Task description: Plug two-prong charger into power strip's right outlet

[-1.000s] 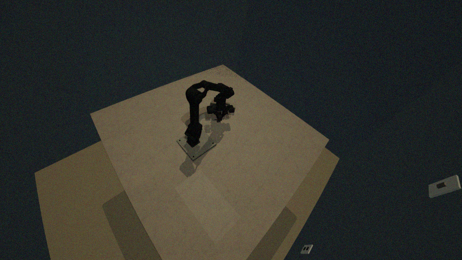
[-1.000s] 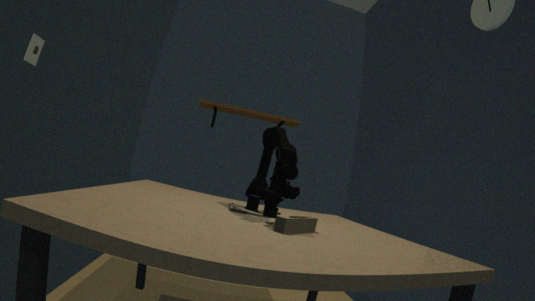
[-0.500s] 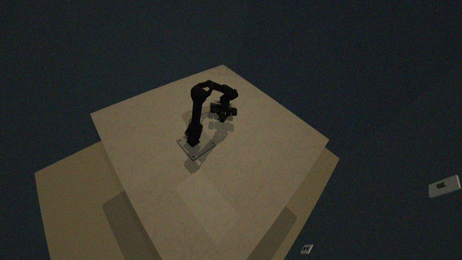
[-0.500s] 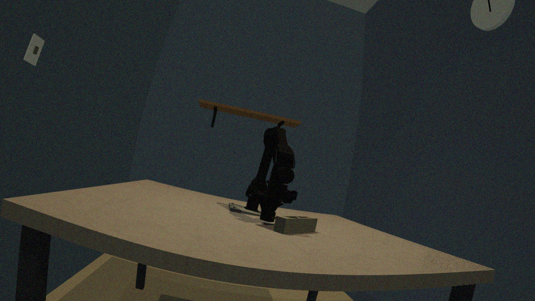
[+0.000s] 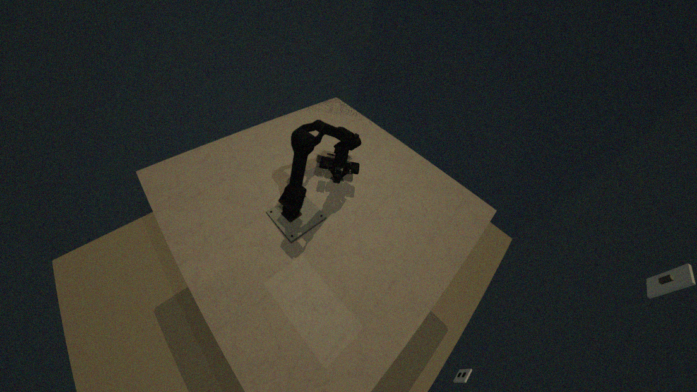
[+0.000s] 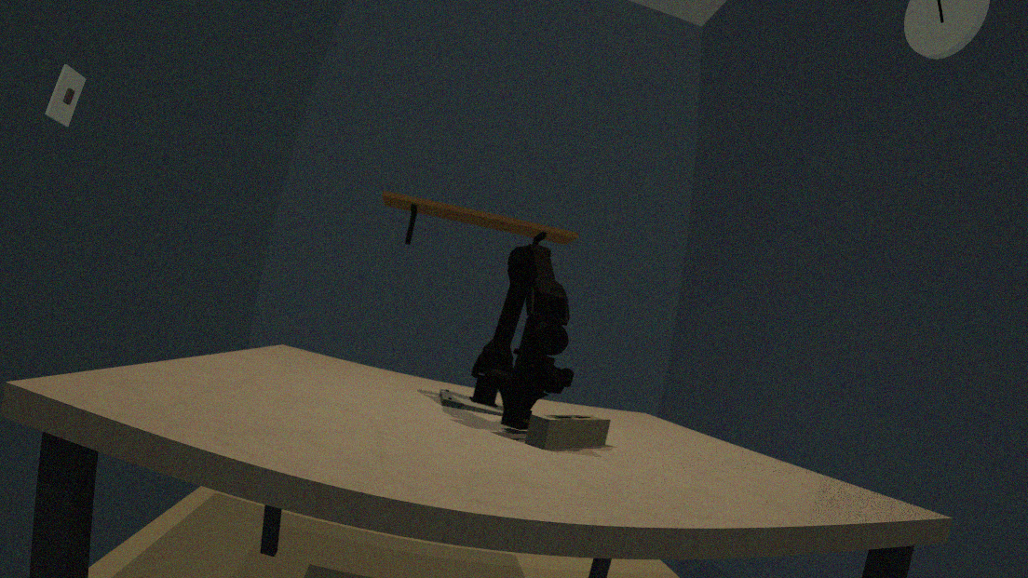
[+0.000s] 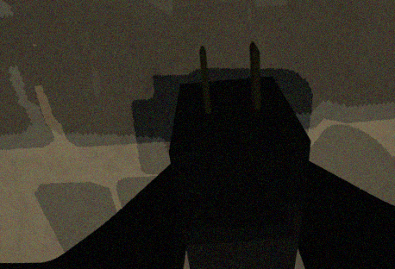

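My gripper (image 5: pixel 337 179) (image 6: pixel 516 423) (image 7: pixel 232 168) is shut on the black charger (image 7: pixel 230 97), low over the table. In the wrist view two thin brass-coloured prongs stick out from the charger's body, side by side, toward the top of the picture. The power strip (image 6: pixel 566 436) is a grey box on the table in the exterior view, just right of the gripper and nearer that camera. Dark openings show on its top, but the single outlets cannot be told apart. In the top view I cannot make out the strip. The prongs are too small to see in the top and exterior views.
The arm's base plate (image 5: pixel 308 227) (image 6: pixel 448 396) is on the table (image 5: pixel 401 243) (image 6: pixel 303 436) behind the gripper, as seen in the exterior view. Shadows of the arm fall across the wrist view. A wooden shelf (image 6: pixel 477 218) hangs on the far wall.
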